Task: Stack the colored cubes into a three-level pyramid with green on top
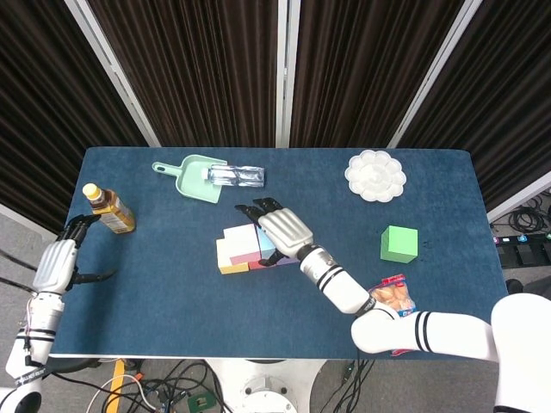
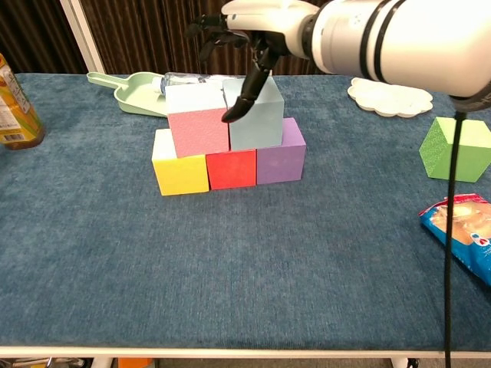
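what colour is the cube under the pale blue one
Mostly the purple cube, partly the red cube; clearest in the chest view.

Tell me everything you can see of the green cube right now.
The green cube is a plain light-green block with a matte, foam-like surface. It sits flat on the blue table, off to the right, alone and clear of the stacked cubes. Nothing touches it: the snack packet lies nearer the front edge, the white palette dish farther back. The right robot hand is over the stack, not at it.
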Available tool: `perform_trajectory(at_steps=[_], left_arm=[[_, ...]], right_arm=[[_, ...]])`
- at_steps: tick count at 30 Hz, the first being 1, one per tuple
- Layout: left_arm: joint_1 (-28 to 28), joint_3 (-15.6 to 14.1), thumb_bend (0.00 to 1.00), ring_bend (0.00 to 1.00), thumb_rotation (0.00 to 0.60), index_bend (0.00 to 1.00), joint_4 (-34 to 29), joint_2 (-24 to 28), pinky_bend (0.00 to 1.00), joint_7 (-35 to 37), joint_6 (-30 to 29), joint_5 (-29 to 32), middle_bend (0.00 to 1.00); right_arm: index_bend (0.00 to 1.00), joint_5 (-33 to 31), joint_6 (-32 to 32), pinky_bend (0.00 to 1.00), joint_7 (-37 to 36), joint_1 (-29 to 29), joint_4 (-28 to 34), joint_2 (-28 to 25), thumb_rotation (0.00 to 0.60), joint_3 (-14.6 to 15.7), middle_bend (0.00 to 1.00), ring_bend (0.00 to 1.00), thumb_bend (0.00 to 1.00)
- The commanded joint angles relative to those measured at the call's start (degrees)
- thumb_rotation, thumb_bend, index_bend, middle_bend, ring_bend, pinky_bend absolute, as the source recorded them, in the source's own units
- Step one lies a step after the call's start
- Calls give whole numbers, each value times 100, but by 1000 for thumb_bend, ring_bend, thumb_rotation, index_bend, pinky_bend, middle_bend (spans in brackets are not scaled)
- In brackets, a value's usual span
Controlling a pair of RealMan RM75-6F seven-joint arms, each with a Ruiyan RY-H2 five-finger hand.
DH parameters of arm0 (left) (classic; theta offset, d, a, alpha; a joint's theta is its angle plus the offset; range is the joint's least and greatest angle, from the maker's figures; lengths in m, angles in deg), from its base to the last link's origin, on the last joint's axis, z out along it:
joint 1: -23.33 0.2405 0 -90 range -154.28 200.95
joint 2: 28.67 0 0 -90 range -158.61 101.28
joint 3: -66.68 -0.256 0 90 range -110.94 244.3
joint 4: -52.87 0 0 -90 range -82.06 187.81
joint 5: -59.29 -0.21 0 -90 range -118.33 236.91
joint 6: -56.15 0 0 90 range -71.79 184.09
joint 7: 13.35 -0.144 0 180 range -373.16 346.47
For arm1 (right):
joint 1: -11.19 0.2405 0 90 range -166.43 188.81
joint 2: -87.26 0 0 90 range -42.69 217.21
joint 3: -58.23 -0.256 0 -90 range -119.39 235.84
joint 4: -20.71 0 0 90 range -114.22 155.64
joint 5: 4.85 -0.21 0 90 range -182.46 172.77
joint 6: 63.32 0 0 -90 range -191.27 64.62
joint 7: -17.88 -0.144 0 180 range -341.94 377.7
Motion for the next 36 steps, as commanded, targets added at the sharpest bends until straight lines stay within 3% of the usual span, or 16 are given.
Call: perform_trajectory(at_steps=[1,17,25,36], left_arm=[[28,-18,40,31,600,111,22,13,137,41,-22,-16,95],[-3,-40,41,31,600,111,-19,-40,137,-46,17,-36,95],[2,-66,41,31,600,111,33,-49,138,-10,59,-27,95],[-8,-64,40,31,600,111,104,-77,137,36,85,-23,95]], right_arm=[[0,-88,27,0,32,83,-95,123,600,-48,168,0,14],[0,-252,128,0,6,176,-222,345,600,-123,207,0,13],[0,-366,41,0,53,318,-467,557,600,-114,325,0,31],[0,-413,125,0,139,386,-586,672,600,-127,375,0,67]])
